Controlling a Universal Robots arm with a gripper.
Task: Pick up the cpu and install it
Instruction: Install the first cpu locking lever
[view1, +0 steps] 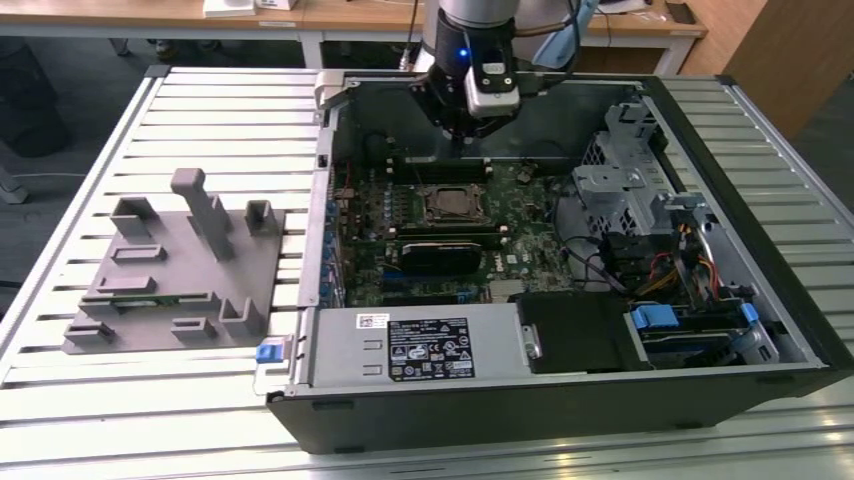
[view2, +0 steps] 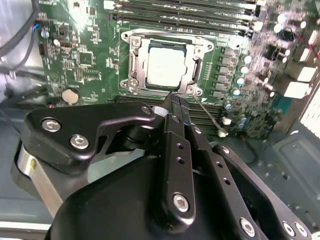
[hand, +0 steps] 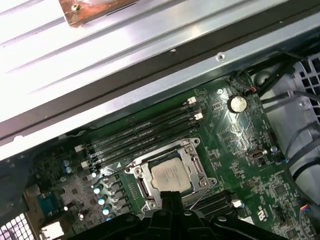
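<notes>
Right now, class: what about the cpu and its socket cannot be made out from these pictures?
- Second wrist view: the gripper covers one edge of the socket beside the cpu.
- First wrist view: the gripper, cut off by the frame, hides the opposite edge.
- Exterior view: cpu seating too small to judge.

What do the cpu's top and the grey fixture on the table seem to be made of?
The cpu: its top looks like pale silver-white metal with a brushed, softly reflecting finish. The grey fixture: probably plastic, since it is one even matte grey with blocky moulded or printed shapes and no glints.
</notes>
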